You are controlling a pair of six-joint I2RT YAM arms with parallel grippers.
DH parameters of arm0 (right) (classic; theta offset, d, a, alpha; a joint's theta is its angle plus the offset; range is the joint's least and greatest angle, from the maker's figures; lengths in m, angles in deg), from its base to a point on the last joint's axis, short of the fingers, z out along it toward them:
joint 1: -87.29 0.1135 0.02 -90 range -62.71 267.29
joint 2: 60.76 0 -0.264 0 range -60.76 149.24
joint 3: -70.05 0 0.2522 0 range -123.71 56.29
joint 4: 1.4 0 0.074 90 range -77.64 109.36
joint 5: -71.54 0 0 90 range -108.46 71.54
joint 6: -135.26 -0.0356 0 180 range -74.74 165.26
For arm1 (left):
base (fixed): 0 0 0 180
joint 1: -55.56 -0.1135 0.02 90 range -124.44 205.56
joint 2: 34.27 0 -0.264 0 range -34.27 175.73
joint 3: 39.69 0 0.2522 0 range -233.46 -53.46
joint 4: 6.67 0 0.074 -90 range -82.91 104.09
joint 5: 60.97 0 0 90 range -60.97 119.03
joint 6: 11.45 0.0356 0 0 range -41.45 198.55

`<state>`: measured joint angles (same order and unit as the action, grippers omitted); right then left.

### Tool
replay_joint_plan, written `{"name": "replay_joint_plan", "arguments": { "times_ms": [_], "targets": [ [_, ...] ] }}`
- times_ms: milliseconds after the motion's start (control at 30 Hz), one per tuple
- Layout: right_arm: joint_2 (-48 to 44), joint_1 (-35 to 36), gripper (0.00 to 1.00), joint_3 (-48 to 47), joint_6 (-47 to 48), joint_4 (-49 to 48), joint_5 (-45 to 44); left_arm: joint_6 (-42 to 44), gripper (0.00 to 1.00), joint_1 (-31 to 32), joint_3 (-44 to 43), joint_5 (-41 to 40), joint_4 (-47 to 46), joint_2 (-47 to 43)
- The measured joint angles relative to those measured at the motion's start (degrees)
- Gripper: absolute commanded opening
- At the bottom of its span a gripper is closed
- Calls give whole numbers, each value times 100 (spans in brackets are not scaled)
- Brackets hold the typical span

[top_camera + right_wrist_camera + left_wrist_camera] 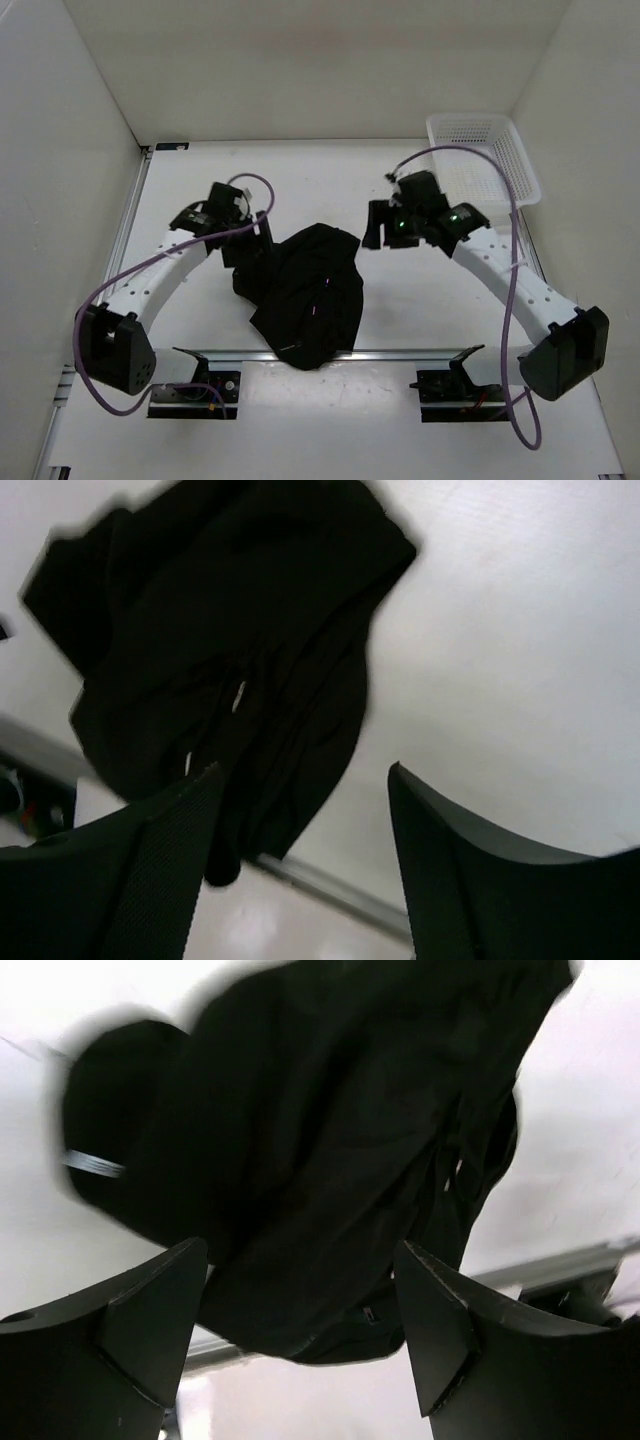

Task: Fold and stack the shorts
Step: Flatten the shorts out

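**Crumpled black shorts** (305, 295) lie in a heap at the middle of the white surface (400, 300). Their near edge overlaps the metal rail (400, 353) that carries the arm bases. How many garments make up the heap cannot be told, because the folds merge into one dark mass. In both wrist views the fabric is blurred, with only a few pale streaks showing.

In the top view the left end effector (243, 262) blends with the left edge of the heap, so contact cannot be judged there. The left wrist view shows its fingers (150, 1330) spread wide with nothing between them, the cloth lying beyond. The right end effector (378, 228) hangs just right of the heap's far end, likewise spread wide and holding nothing.

Plain white walls (300, 60) enclose the surface on three sides. A white perforated basket (485, 155) sits in the far right corner, well apart from the shorts, its mesh floor showing.
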<state>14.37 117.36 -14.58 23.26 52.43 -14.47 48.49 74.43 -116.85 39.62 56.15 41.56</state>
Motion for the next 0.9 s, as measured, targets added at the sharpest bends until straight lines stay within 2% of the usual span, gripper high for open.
{"name": "replay_joint_plan", "arguments": {
  "times_ms": [33, 133, 300, 400, 433, 467, 500, 533, 567, 733, 800, 900],
  "targets": [
    [-66, 321, 83, 223, -105, -28, -13, -118, 85, 179, 173, 4, -98, 70],
    [81, 1134, 90, 855, -420, -190, 136, -398, 99, 599, 407, 7, -269, 481],
    [741, 2142, 91, 1331, -767, -354, 717, -763, 98, 686, 439, -127, -501, 1128],
    [1069, 2505, 80, 1331, -787, -470, 1005, -935, 83, 686, 476, -186, -590, 1360],
    [1167, 2570, 66, 1331, -787, -496, 1080, -981, 70, 691, 476, -201, -625, 1443],
    [1274, 2610, 34, 1329, -761, -516, 1143, -1029, 17, 710, 474, -214, -658, 1539],
    [1390, 2629, 22, 1322, -734, -542, 1204, -1069, 10, 730, 472, -229, -684, 1628],
    [1497, 2632, 13, 1314, -752, -557, 1268, -1029, 10, 750, 457, -227, -688, 1709],
    [1617, 2629, 0, 1290, -743, -555, 1327, -990, 10, 772, 420, -223, -688, 1803],
    [1998, 2566, 0, 835, -560, -317, 1429, -804, 10, 787, -50, -221, -658, 2140],
    [1998, 2415, 0, 308, -358, -9, 1316, -686, 10, 656, -411, -190, -564, 2201],
    [2031, 1967, 0, -997, 44, 404, 1189, -457, 10, 238, -1329, -68, -317, 2271]
  ]
}}
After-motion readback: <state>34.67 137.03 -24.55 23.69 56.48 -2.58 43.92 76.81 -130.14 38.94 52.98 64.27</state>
